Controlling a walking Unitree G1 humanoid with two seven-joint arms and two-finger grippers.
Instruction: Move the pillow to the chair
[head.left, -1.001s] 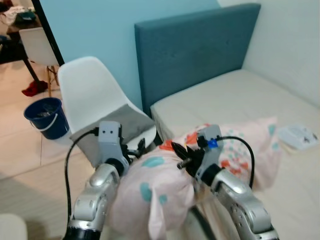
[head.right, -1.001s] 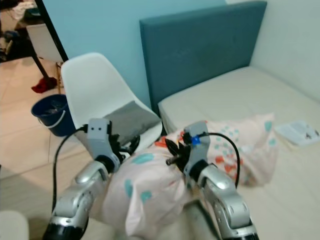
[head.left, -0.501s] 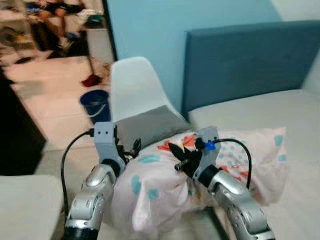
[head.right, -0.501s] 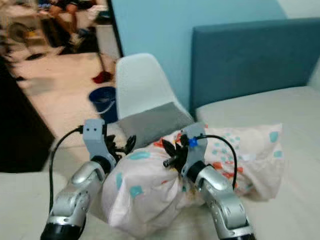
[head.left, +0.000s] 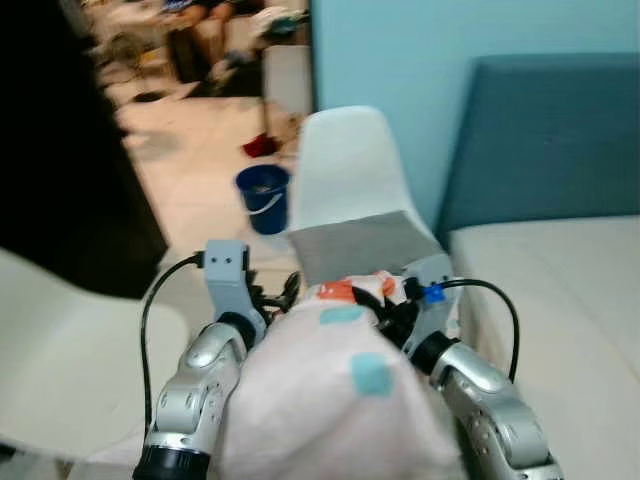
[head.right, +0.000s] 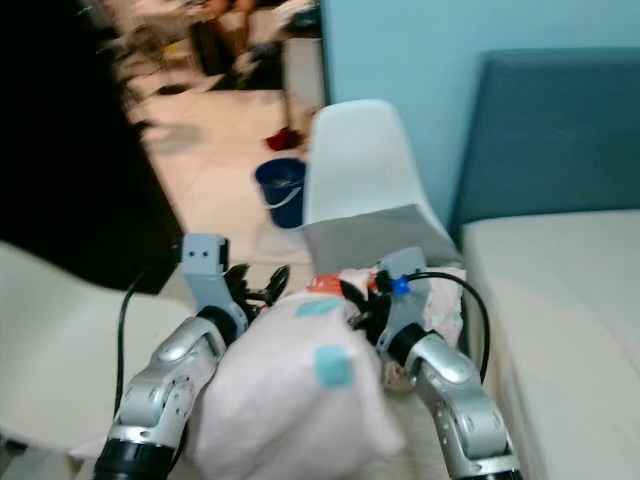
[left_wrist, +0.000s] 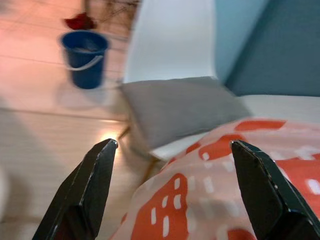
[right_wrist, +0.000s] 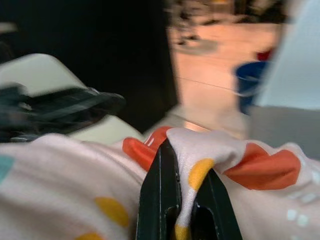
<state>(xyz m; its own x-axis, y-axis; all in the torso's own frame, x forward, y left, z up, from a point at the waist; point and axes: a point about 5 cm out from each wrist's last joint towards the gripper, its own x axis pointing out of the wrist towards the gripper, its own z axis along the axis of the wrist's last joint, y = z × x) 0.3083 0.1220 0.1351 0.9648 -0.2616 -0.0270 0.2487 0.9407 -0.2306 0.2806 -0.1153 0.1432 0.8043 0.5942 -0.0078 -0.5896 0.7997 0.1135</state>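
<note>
Pale pink cloth, printed with teal squares, orange-red patches and yellow dots: the pillow (head.left: 335, 390), bunched and rounded, held up between both arms just in front of the chair (head.left: 345, 175). It hangs clear of the seat, its far end nearest the chair's front edge.

Right gripper (right_wrist: 181, 200): fingers pinched together on a fold of the pillow's fabric, orange and yellow print squeezed between them. In the head views it sits on the side of the pillow toward the bed (head.left: 560, 290).

Left gripper (left_wrist: 175, 170): fingers (left_wrist: 95, 175) spread wide, not clamped; the pillow's orange-printed bulge lies between and just under them, against one finger's side. From the head it presses at the pillow's side away from the bed.

Chair: white moulded shell, upright back, a flat grey cushion (head.left: 360, 245) lying on the seat. Bed with blue headboard (head.left: 540, 140) stands just beside the chair.

Blue bucket (head.left: 263, 197) on the floor beyond the chair, white handle at its front; contents not discernible, views blurred.
</note>
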